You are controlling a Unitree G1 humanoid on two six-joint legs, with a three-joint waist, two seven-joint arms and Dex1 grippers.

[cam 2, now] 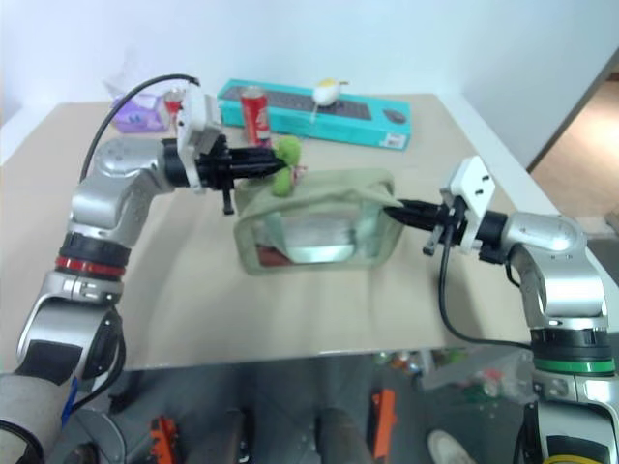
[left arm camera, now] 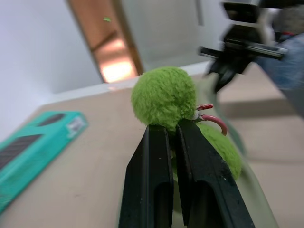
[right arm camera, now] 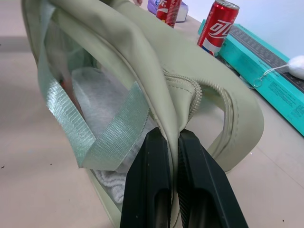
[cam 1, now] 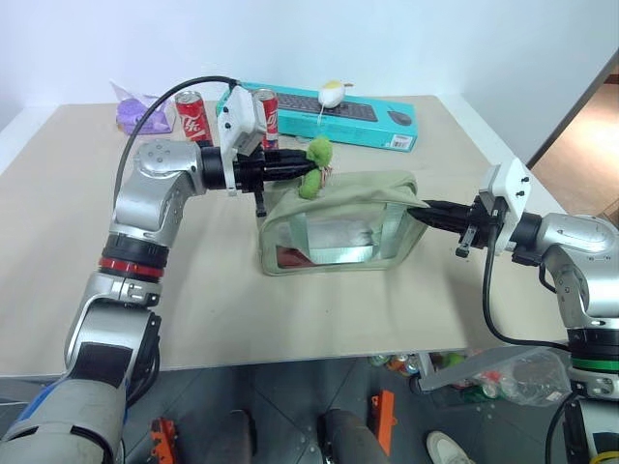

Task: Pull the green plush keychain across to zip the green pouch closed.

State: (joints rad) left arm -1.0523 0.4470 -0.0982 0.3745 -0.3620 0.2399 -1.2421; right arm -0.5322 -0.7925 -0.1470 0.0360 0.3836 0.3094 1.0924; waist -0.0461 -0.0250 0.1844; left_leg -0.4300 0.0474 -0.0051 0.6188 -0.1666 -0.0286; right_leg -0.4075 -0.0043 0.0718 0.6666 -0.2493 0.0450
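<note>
right fingers (right arm camera: 172,137) pinch green pouch (cam 1: 334,227) | left fingers (left arm camera: 171,133) pinch green plush keychain (left arm camera: 164,97)

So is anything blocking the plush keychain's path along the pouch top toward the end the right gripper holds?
Nothing visible. The left gripper pinches the green plush keychain; the green pouch top lies bare up to the right gripper.

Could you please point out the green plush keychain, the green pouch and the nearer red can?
green plush keychain (cam 1: 315,155), left eye view, fuzzy body.
green pouch (cam 1: 334,240), left eye view, clear front panel.
red can (cam 1: 265,116), left eye view, side.
</note>
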